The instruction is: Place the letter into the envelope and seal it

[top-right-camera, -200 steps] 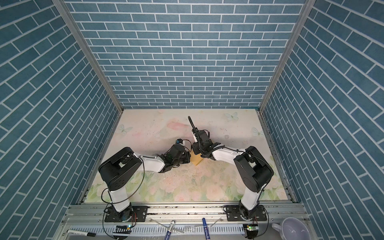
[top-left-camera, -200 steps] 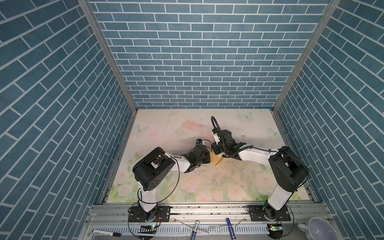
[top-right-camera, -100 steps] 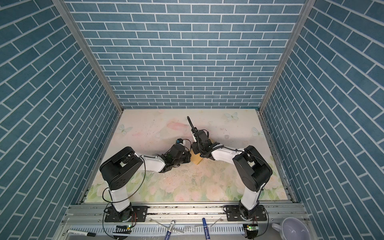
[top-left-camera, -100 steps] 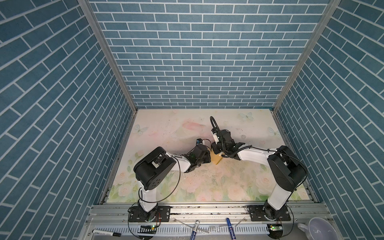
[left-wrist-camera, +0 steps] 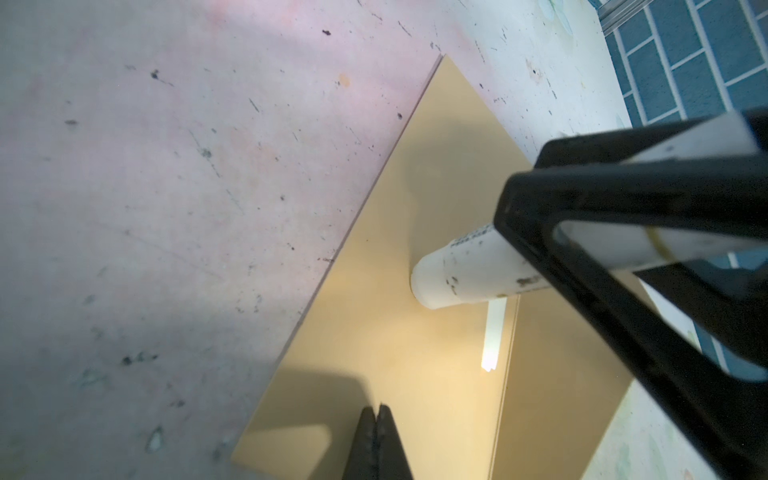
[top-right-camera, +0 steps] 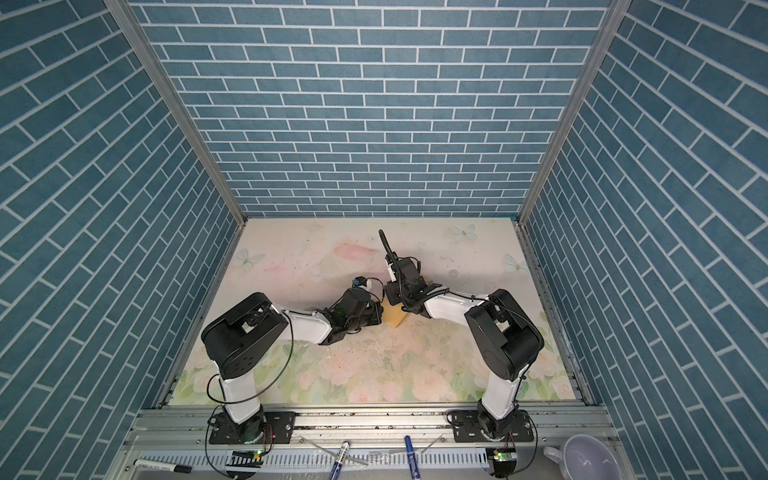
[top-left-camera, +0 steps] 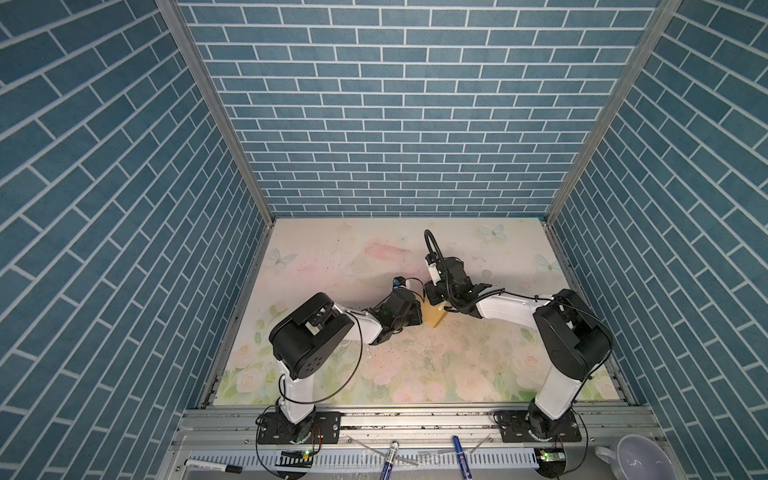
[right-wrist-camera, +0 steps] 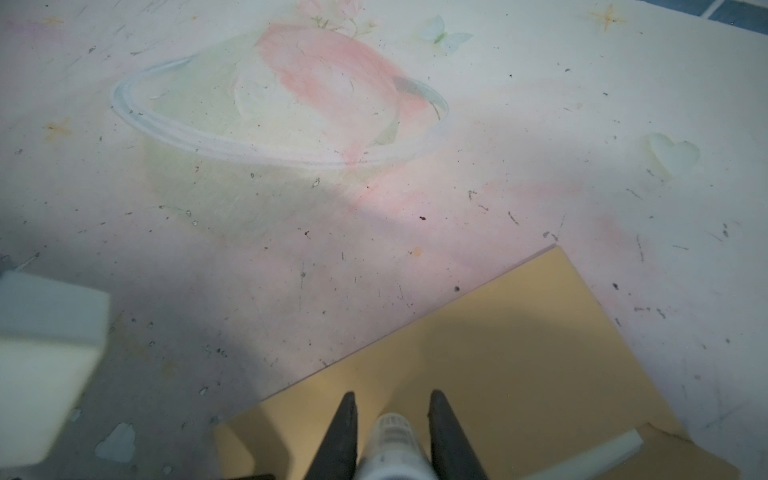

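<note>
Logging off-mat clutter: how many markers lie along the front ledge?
3, all on the front ledge: a black-capped marker at its left, a second marker near the middle, a blue marker just right of that. More may be cut off below.

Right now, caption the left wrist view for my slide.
Right fingers hold a white tube tip-down on the tan envelope; shut left fingers above one end.

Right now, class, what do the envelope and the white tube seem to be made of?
The envelope looks like matte tan kraft paper: thin, flat, crisp edges. The tube is probably smooth white plastic: rounded, scuffed, with printed marks.
</note>
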Motion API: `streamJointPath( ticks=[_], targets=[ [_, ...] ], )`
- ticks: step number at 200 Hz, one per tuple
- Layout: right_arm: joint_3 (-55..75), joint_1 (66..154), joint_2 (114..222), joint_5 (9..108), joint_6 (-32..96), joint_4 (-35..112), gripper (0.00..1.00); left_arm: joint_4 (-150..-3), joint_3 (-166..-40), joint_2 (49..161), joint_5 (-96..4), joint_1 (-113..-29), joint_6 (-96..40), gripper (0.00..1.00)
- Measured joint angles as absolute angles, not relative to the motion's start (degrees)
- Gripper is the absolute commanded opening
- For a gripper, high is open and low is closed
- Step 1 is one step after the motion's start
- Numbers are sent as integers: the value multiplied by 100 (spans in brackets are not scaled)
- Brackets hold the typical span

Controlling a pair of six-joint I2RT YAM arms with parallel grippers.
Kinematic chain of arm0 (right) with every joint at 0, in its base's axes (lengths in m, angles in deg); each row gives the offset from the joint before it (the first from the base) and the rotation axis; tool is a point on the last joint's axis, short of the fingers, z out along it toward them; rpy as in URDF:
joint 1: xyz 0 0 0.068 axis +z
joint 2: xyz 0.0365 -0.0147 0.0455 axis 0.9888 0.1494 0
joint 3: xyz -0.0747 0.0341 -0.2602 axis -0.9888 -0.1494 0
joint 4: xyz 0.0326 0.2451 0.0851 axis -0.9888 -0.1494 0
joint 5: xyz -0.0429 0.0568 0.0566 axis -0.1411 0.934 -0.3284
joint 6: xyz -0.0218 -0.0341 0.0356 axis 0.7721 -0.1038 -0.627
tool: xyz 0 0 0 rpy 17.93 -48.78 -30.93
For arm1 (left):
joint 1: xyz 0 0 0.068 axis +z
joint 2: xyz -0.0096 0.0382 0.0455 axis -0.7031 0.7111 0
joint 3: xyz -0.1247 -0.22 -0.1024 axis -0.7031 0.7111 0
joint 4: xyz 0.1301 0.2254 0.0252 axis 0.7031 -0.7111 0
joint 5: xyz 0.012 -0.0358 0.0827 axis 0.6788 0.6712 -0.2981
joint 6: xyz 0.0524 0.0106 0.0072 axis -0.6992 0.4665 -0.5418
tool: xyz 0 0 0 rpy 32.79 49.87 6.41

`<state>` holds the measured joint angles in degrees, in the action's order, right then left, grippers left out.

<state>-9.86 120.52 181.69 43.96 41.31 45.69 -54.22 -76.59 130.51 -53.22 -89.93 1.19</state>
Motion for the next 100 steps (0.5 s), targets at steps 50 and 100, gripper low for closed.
streamJointPath(
  ticks=[50,100],
  targets=[
    [-979,11995,18232,4366,4140,4698,0,-5392,-7690,13093,-5320,-8991,122,0],
    [-966,11906,18278,4370,4142,4790,0,-5376,-7716,13119,-5320,-8991,122,0]
  ],
)
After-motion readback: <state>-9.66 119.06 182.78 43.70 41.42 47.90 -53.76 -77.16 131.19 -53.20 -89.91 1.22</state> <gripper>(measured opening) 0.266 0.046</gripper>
